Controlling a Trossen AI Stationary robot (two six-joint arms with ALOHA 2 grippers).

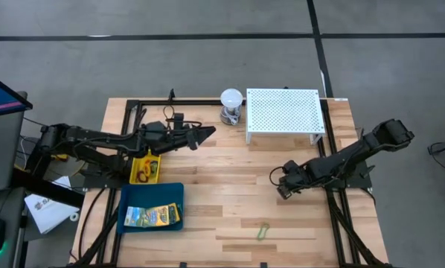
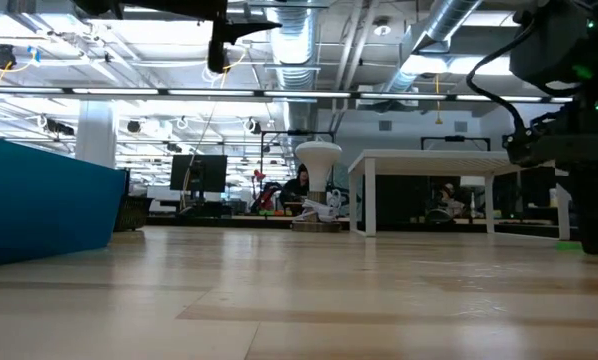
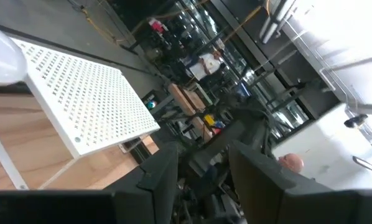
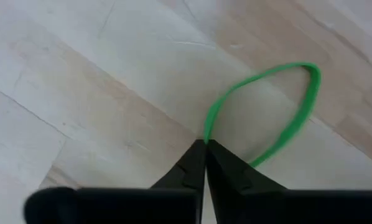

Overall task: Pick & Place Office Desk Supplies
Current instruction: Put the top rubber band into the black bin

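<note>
No legible writing anywhere; print on the flat green-yellow packets point(image 1: 154, 217) in the blue tray point(image 1: 174, 191) too small to read. Yellow bin point(image 1: 145, 168) just behind the tray, contents partly covered by the left arm, only dark and orange bits showing. Right gripper point(image 4: 204, 144) low over the desk point(image 1: 230, 179) right of centre, jaws pressed together, pinching one end of a green loop point(image 4: 279, 99); rest of the loop lying flat on the wood. From above, that loop hidden under the right gripper point(image 1: 283, 183). A second green loop point(image 1: 263, 232) lying alone near the front edge of the desk, well apart from both arms. Left gripper point(image 1: 202, 135) raised over the back of the desk, near the white ball-topped object point(image 1: 231, 104), jaws partly apart with nothing between them; dark fingers point(image 3: 158, 177) pointing past the white perforated stand point(image 1: 283, 112). Low view: tray wall cut off at left, right gripper only a dark shape at the edge. Black mesh basket not to be made out.
</note>
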